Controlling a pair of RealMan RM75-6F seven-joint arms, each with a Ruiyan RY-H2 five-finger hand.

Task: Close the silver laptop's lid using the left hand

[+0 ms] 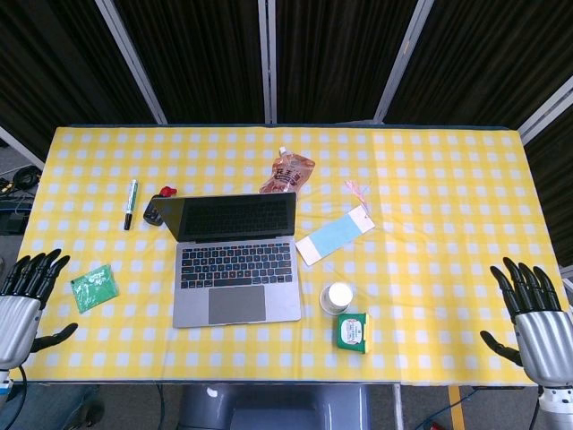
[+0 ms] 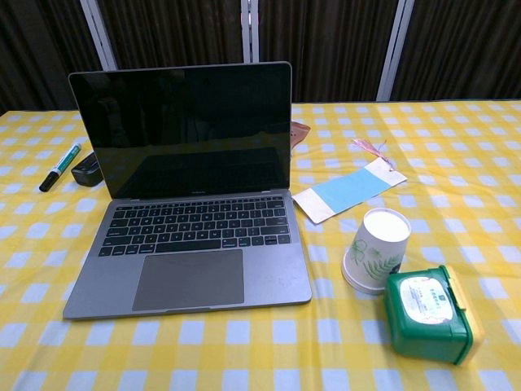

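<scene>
The silver laptop (image 1: 235,260) (image 2: 189,191) stands open at the middle of the yellow checked table (image 1: 430,179), its dark screen upright and keyboard facing me. My left hand (image 1: 27,300) hangs at the table's near left edge, fingers spread, holding nothing, well left of the laptop. At the near right edge my right hand (image 1: 528,318) is likewise open and empty. Neither hand shows in the chest view.
A green marker (image 1: 131,203) (image 2: 60,166) and a small dark object (image 1: 154,213) (image 2: 86,171) lie left of the lid. A green packet (image 1: 95,287), snack pouch (image 1: 288,172), blue-white card (image 1: 334,237) (image 2: 348,191), paper cup (image 1: 337,297) (image 2: 374,248) and green box (image 1: 353,331) (image 2: 431,314) surround the laptop.
</scene>
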